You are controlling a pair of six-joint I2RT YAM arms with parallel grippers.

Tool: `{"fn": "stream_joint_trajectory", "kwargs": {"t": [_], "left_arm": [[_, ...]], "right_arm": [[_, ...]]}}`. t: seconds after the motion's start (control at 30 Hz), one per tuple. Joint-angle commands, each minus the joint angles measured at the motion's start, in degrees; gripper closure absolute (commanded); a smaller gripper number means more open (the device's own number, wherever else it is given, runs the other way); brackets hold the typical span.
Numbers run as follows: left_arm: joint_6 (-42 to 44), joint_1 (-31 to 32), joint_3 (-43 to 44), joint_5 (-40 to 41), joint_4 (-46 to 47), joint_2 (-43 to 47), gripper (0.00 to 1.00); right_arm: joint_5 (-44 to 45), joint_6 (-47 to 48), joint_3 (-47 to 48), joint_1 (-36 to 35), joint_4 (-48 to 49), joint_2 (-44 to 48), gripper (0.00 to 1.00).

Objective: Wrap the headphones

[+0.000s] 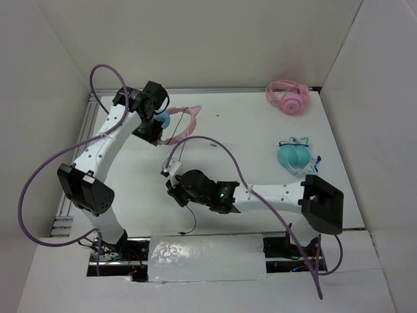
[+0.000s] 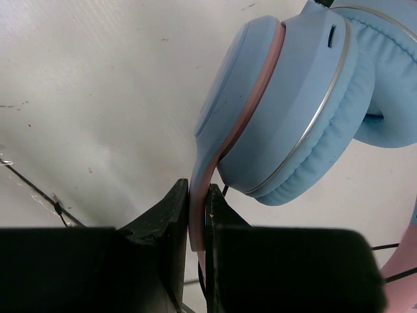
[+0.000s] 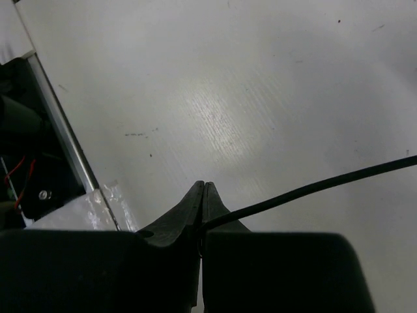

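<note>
The headphones are at the back left of the table, with light blue ear cups and a pink headband. My left gripper is shut on the pink headband arm just below one cup, and the cups stand off the table surface. The thin black cable runs from the headphones toward the near middle. There my right gripper is shut on the cable, which leaves its closed fingers to the right. A loose end of cable trails toward the near edge.
All-pink headphones lie at the back right and teal headphones at mid right. Purple arm cables loop over the left side and centre. A plastic-covered strip runs along the near edge. White walls enclose the table.
</note>
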State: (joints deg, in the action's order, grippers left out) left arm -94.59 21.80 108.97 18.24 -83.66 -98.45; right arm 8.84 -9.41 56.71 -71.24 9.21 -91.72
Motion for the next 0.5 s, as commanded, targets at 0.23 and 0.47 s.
{"fn": "stream_joint_trajectory", "kwargs": {"t": [0.23,0.47], "left_arm": [[5.20,8.34,0.20,13.04,7.19,-3.41,1.00],[10.20,11.24,-3.76,15.52,11.92,-2.18,1.00]], "right_arm": [[-12.95,19.16,21.05,4.78,-30.02,12.27,1.00],[-28.00,20.22,33.99,17.79,-45.59,9.89,0.99]]}}
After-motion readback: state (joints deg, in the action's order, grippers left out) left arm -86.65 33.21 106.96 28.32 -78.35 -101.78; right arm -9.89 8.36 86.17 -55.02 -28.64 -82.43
